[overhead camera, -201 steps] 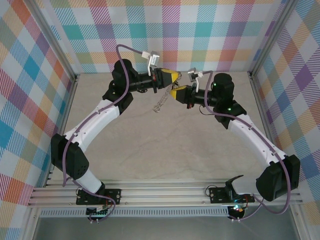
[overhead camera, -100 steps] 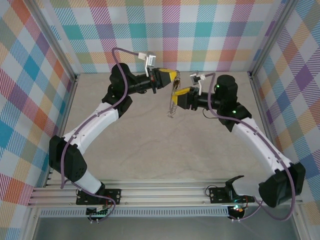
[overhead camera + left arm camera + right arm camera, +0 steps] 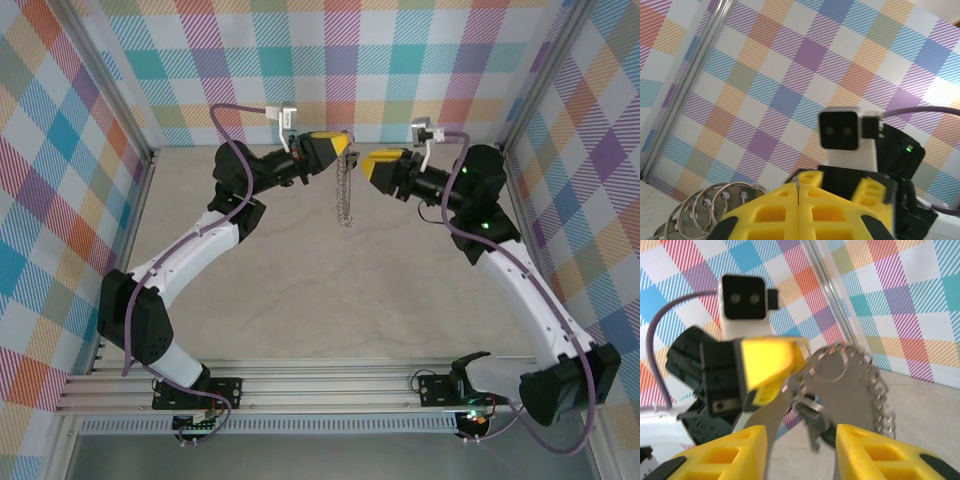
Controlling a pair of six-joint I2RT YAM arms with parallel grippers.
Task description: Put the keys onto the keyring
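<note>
The keyring point(image 3: 345, 195) hangs straight down from my left gripper point(image 3: 340, 146), which is shut on its thin wire rim. In the left wrist view the wire is pinched between the yellow fingers point(image 3: 765, 210), and small silvery rings point(image 3: 700, 210) fringe the hoop at lower left. In the right wrist view the hoop's jagged rim point(image 3: 880, 390) curves behind a small dark key point(image 3: 816, 415) dangling just below the left fingers point(image 3: 770, 357); I cannot tell if it is threaded on. My right gripper point(image 3: 368, 160) stands open, a little right of the hoop and apart from it.
Bright checked walls close in the back and both sides, with a metal post point(image 3: 832, 295) at the corner. The pale table point(image 3: 330, 290) lies below the hanging hoop. Both arms reach toward the back middle, fingertips facing each other.
My right gripper has pulled back to the right, away from the hoop. The hoop has swung from a slant to hanging straight from my left gripper, which rose slightly.
</note>
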